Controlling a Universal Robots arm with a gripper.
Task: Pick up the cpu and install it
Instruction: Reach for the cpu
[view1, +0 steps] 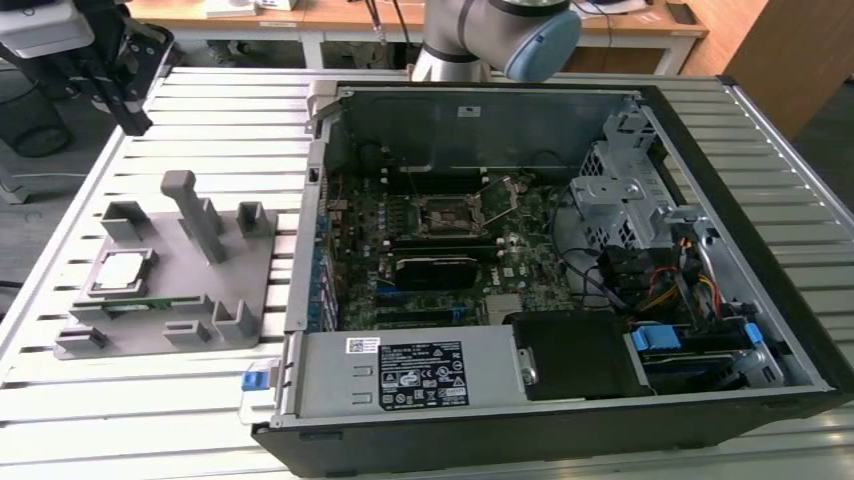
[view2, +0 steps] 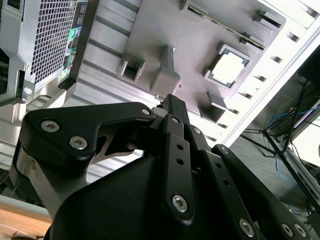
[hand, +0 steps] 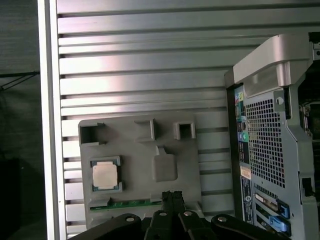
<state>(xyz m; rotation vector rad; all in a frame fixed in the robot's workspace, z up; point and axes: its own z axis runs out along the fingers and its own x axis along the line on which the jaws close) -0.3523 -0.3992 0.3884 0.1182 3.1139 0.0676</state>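
Observation:
The cpu (view1: 123, 270), a small square chip with a silvery top, lies flat in a recess of a grey holder block (view1: 200, 295) on the slatted table, at the exterior view's left. Both wrist views show it too, cpu (view2: 229, 67) and cpu (hand: 105, 176). My gripper (view1: 134, 122) hangs high above the table's far corner, well away from the chip, its black fingers shut with nothing between them. In the wrist views the gripper (hand: 172, 195) and gripper (view2: 170, 99) look down on the holder. The black socket (view1: 447, 212) sits on the motherboard inside the open case.
The open computer case (view1: 747, 250) lies on its side and takes up the exterior view's middle and right. The grey holder block has an upright post (view1: 194, 210) and several raised tabs. A narrow green strip (hand: 132, 204) lies along its edge. The slatted table (view1: 214, 110) is bare behind the holder.

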